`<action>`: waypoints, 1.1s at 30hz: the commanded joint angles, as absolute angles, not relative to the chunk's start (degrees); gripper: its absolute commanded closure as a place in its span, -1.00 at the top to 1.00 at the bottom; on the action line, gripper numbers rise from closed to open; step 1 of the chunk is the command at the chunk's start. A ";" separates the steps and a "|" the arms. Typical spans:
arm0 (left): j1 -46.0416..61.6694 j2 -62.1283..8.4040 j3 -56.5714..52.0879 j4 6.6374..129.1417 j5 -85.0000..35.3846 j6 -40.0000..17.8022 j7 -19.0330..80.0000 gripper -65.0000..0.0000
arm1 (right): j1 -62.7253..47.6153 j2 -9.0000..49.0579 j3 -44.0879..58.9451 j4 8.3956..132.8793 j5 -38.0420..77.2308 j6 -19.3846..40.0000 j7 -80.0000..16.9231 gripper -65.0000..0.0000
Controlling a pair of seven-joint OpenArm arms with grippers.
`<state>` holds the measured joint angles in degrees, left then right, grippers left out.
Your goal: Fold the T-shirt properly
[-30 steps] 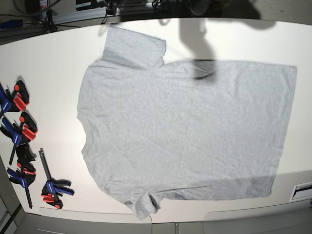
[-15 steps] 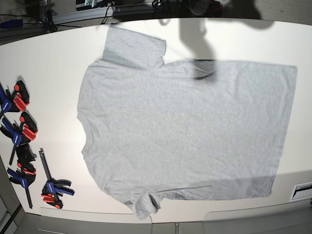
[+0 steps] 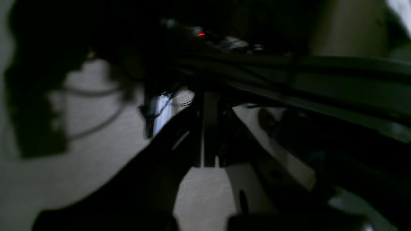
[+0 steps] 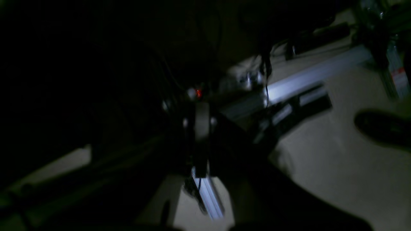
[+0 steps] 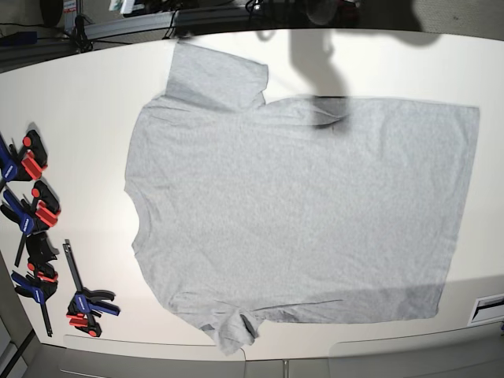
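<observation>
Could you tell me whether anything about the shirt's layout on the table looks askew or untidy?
Mostly flat, but the T-shirt has one sleeve near the table's front edge bunched and partly folded under, unlike the far sleeve, which lies spread out.

Looks like a lab or workshop: white table [image 5: 87,118] with blue-and-red bar clamps [image 5: 35,236] lined along its left edge, aluminium rail [image 5: 134,27] and cables [image 5: 260,9] just beyond its far edge.

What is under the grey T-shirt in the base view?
The light heather-grey cotton T-shirt lies spread flat on the white table, plain side up. Nothing bulges beneath it; its underside, and any print there, is covered.
</observation>
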<state>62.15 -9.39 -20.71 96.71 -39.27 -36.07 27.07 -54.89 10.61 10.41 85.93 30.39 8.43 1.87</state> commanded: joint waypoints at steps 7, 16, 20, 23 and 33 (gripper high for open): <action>66.17 -9.72 -21.08 106.56 -46.17 -40.00 33.78 -1.00 | -58.87 9.34 17.37 98.94 31.94 15.35 -0.71 -1.00; 68.10 -9.72 -21.08 118.13 -46.15 -40.00 34.92 -1.00 | -59.05 6.74 21.02 107.77 47.64 23.27 -8.45 -1.00; 68.05 -9.72 -21.08 122.78 -46.13 -40.00 33.47 -1.00 | -57.98 6.02 20.99 108.42 48.45 25.93 -8.49 -1.00; 67.07 -9.54 -21.08 124.42 -46.13 -40.00 32.56 -1.00 | -56.01 4.38 21.02 108.42 48.42 26.17 -8.60 -1.00; 64.45 -7.99 -21.08 124.49 -41.41 -40.00 32.95 -1.00 | -49.34 1.43 20.99 108.42 48.47 26.17 -18.61 -0.37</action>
